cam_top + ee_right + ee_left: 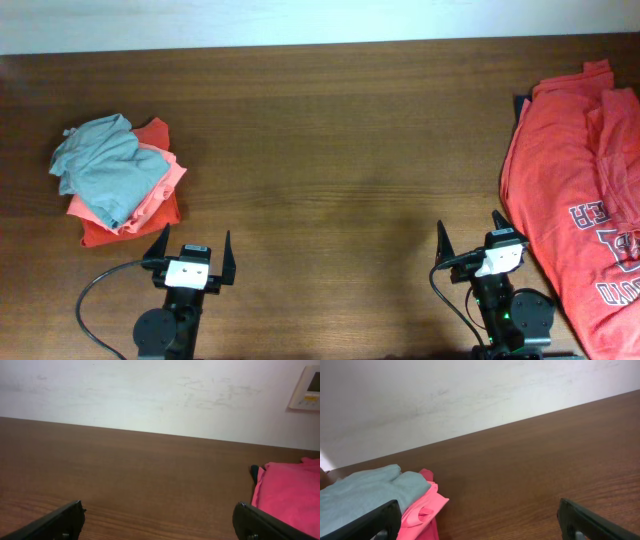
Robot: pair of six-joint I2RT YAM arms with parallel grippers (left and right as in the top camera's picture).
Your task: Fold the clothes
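Observation:
A large orange-red T-shirt (pixel 575 190) with grey-white lettering lies spread at the table's right edge; its far left corner (pixel 290 490) shows in the right wrist view. At the left sits a folded pile: a grey garment (pixel 105 160) on top, a salmon one (pixel 155 190) under it, an orange-red one (pixel 100 228) at the bottom. The left wrist view shows the grey garment (pixel 365 492) and salmon garment (pixel 422 507) ahead on the left. My left gripper (pixel 195 240) (pixel 479 505) stands open and empty in front of that pile. My right gripper (pixel 469 228) (pixel 157 509) is open and empty, just left of the T-shirt.
The brown wooden table (pixel 330 150) runs between the two lots of clothes. A bit of dark navy fabric (pixel 522 105) (pixel 255 472) peeks from under the T-shirt's left edge. A white wall stands behind the table, with a small panel (pixel 309 387) on it.

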